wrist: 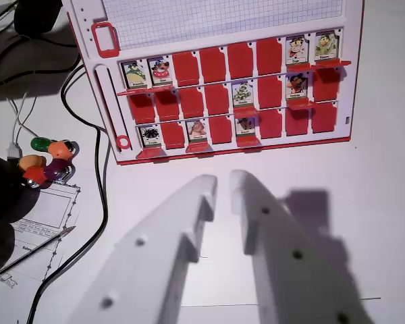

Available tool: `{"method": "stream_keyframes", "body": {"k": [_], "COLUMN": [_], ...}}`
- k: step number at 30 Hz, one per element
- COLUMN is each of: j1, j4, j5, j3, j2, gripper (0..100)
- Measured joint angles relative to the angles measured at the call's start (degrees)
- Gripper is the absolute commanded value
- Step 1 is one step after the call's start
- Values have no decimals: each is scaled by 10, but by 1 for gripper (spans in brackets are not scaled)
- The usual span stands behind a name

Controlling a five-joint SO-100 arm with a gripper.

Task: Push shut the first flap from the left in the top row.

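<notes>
white plastic pincer (223, 183), two tapered jaws, stepped notches on inner edges, small dark screw holes.

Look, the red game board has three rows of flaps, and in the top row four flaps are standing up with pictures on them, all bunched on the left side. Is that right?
Not quite. On the red game board, the top row does show four picture flaps standing up, but they are not all on the left. The wrist view shows two at its left and two at its right.
</notes>
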Motion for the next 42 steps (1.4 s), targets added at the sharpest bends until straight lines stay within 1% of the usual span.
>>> {"method": "stream_keyframes", "body": {"k": [7, 14, 24, 28, 32, 36, 42], "j1": [-1, -18, -65, -85, -103, -116, -127], "j4": [0, 0, 0, 0, 2, 4, 7], "j5": [10, 21, 25, 38, 50, 62, 80], "j3": [-28, -83, -165, -185, -227, -263, -294], "j2": [-33, -83, -172, -209, -256, -301, -372], "gripper": [2, 2, 2, 2, 2, 2, 2]}}
